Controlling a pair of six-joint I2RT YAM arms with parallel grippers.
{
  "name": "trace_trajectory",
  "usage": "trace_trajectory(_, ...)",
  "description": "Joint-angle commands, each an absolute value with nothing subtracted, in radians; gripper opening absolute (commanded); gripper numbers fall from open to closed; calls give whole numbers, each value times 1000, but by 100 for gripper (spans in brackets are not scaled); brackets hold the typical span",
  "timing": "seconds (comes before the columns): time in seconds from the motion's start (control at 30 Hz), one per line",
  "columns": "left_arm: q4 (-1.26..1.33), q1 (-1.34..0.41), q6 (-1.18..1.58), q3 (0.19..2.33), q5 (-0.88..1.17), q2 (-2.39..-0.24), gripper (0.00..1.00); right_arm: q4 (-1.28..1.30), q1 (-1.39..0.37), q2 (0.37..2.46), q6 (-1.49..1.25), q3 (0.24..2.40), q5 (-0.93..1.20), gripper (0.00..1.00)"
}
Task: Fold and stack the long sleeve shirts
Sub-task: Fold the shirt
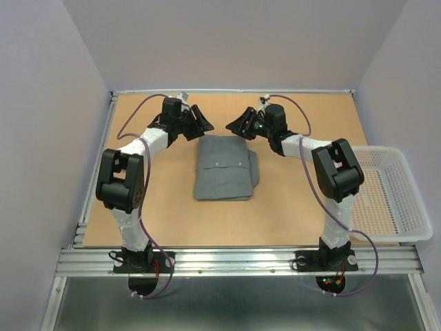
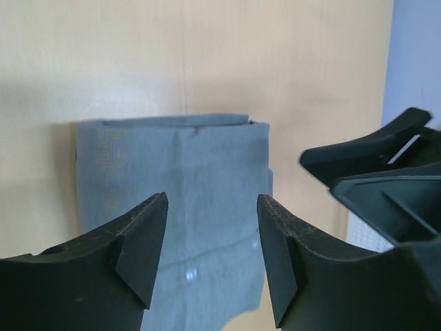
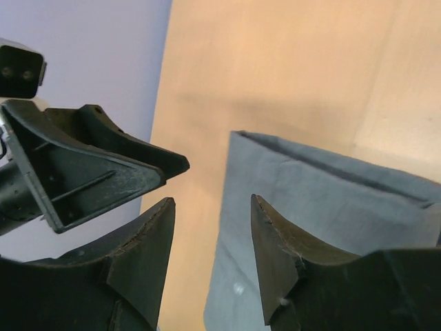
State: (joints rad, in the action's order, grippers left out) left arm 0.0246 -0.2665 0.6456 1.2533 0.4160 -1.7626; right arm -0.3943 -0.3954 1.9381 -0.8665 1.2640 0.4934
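Observation:
A grey long sleeve shirt [image 1: 224, 169] lies folded into a rectangle in the middle of the table, with small pale buttons showing. It also shows in the left wrist view [image 2: 179, 186] and the right wrist view [image 3: 324, 207]. My left gripper [image 1: 200, 122] is open and empty, held above the table just behind the shirt's far left corner. My right gripper [image 1: 241, 126] is open and empty, just behind the far right corner. The two grippers face each other. In the wrist views, the left gripper [image 2: 212, 203] and the right gripper [image 3: 212, 203] hold nothing between their fingers.
A white mesh plastic basket [image 1: 403, 221] sits at the table's right edge, partly off it. Pale walls enclose the table at the back and sides. An aluminium rail [image 1: 241, 258] runs along the near edge by the arm bases.

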Motion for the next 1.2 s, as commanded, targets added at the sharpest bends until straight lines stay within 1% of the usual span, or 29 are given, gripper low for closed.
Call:
trace_trajectory(0.0, 147, -262, 667, 1328, 460, -1882, 64, -595, -399, 2054, -992, 1327, 427, 52)
trace_trajectory(0.07, 195, -255, 669, 1342, 468, -1946, 63, -621, -390, 2121, -1003, 1321, 381, 51)
trace_trajectory(0.1, 215, -250, 673, 1365, 475, -2015, 62, -649, -385, 2143, -1021, 1318, 368, 51)
trace_trajectory(0.2, 242, -227, 696, 1396, 506, -2130, 61, -708, -359, 2227, -1069, 1286, 368, 50)
trace_trajectory(0.3, 255, -221, 683, 1390, 483, -2180, 60, -750, -325, 2244, -1078, 1205, 351, 50)
trace_trajectory(0.43, 288, -201, 676, 1344, 485, -2177, 60, -750, -304, 2208, -1036, 1152, 371, 50)
trace_trajectory(0.57, 321, -189, 678, 1286, 494, -2090, 60, -727, -291, 2123, -980, 1184, 432, 50)
trace_trajectory(0.63, 321, -195, 667, 1243, 492, -1947, 60, -672, -291, 2059, -960, 1209, 474, 50)
trace_trajectory(0.67, 321, -199, 664, 1226, 492, -1947, 61, -669, -293, 2034, -960, 1207, 485, 50)
trace_trajectory(0.77, 314, -225, 655, 1129, 479, -1751, 61, -669, -298, 1949, -982, 1174, 511, 50)
trace_trajectory(0.8, 307, -236, 647, 1112, 480, -1721, 61, -672, -296, 1934, -995, 1163, 523, 50)
trace_trajectory(0.9, 282, -280, 652, 1057, 494, -1643, 61, -719, -311, 1896, -1049, 1105, 610, 50)
trace_trajectory(0.97, 282, -308, 661, 1022, 496, -1615, 61, -747, -337, 1885, -1068, 1069, 632, 50)
trace_trajectory(1.07, 291, -356, 672, 936, 465, -1580, 61, -778, -373, 1871, -1075, 987, 627, 50)
trace_trajectory(1.17, 363, -357, 718, 827, 492, -1591, 60, -836, -383, 1891, -1100, 882, 608, 50)
